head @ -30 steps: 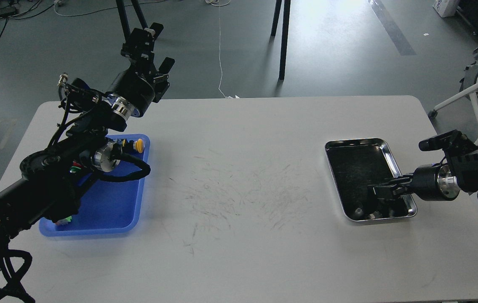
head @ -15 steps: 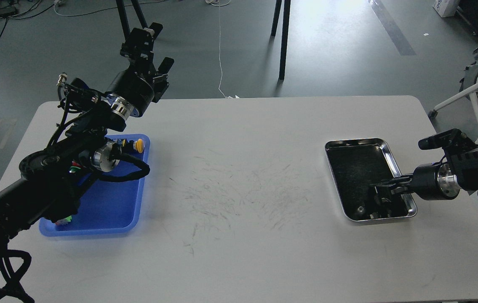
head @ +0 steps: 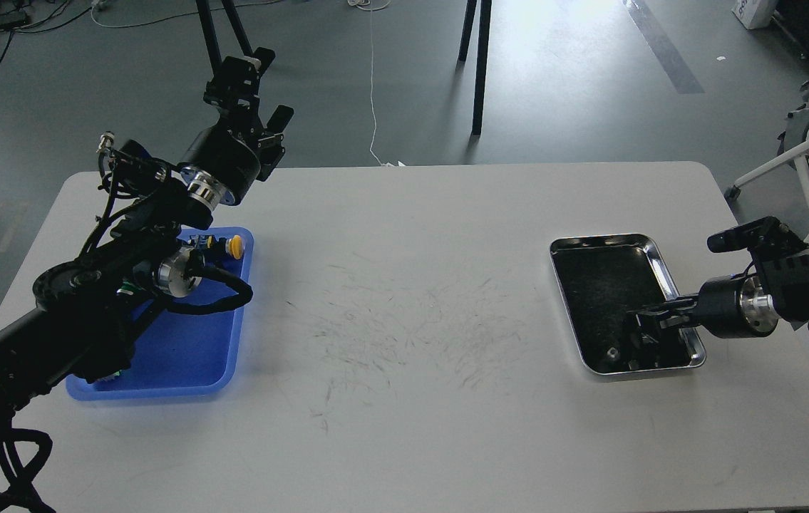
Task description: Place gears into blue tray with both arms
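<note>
The blue tray (head: pixel 194 349) lies at the table's left, and my left arm crosses over its left half. My left gripper (head: pixel 261 87) is raised beyond the table's far left edge. Its two fingers stand apart with nothing between them. A few tiny gears (head: pixel 611 353) lie at the near end of the steel tray (head: pixel 666 274) on the right. My right gripper (head: pixel 643 336) reaches into that near end from the right, low over the gears. It is dark against the tray's dark bottom, so its fingers cannot be told apart.
The grey table (head: pixel 411 399) is scuffed in the middle. Dark stand legs (head: pixel 479 71) rise from the floor beyond the far edge. A white chair frame (head: pixel 803 153) stands off the right side.
My right gripper has closed somewhat in the steel tray's near end. My left gripper has sunk slightly.
</note>
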Available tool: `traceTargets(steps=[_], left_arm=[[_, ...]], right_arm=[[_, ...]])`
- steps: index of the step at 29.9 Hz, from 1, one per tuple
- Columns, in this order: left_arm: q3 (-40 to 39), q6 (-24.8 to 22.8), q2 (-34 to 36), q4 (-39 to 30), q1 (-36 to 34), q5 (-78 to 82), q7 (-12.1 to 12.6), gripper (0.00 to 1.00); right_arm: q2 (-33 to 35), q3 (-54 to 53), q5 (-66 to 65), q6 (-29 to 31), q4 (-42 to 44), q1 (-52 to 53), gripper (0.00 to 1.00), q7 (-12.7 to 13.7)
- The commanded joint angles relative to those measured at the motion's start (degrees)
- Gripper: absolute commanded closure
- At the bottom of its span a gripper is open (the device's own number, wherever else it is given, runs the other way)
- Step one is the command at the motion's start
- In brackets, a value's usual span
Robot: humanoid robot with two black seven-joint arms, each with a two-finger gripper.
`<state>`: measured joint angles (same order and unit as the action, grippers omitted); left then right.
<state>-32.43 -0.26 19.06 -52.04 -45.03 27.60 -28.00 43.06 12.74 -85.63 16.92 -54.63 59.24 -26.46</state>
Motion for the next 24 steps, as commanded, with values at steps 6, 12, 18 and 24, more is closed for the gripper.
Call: traceTargets(steps=[6,12,18,24], left_arm=[[0.00,0.00,0.01,0.00,0.12,0.00,0.00,0.02],[-0.09,0.00,0.01,-0.08,0.12,0.00,0.00,0.02],[-0.09,-0.09,0.19,-0.08,0.12,-0.09,0.00,0.02],[-0.18,-0.18,0.28,-0.08,0.12,-0.09,0.00,0.02]], right_arm=[[0.09,0.09,-0.16,0.39,0.13,0.00,0.55,0.00],[-0.52,0.79,-0.16,0.57,1.97,0.26,0.59,0.00],[-1.67,0.79,-0.16,0.66,2.42,0.35,0.64,0.00],[-2.46,0.79,-0.16,0.75,2.42,0.35,0.68,0.00]])
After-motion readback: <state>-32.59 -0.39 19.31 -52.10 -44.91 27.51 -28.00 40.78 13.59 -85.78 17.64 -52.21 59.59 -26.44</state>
